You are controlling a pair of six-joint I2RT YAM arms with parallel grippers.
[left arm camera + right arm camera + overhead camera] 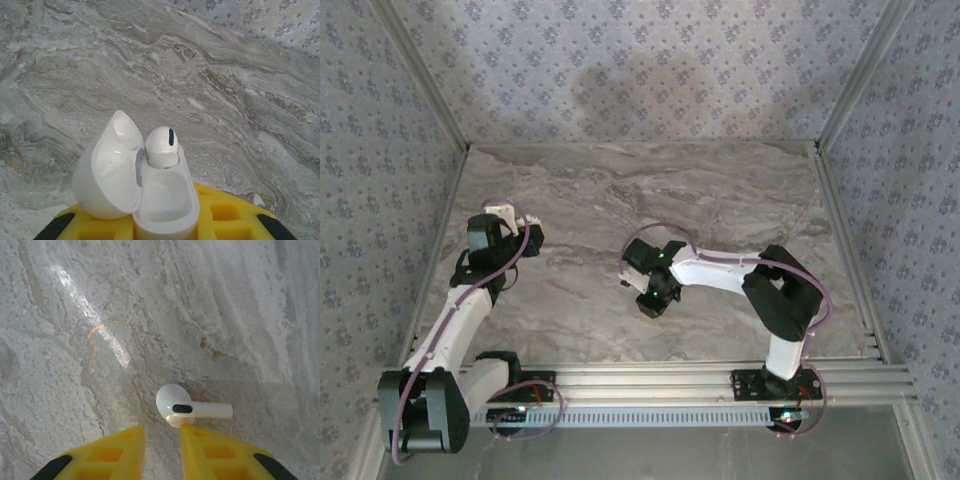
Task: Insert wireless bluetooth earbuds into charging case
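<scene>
left jaws grip charging case (pixel 165 205), base cut off | right jaws narrow, perhaps touching earbud (pixel 172 401)

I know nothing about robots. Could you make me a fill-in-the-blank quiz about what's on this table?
1. The charging case in the left jaws has its lid ___.
2. Seated inside it is ___ earbud.
3. The other earbud lies loose on the ___.
4. It lies by the tips of the right jaws, which are coloured ___.
Missing words: open; one; table; yellow.
</scene>
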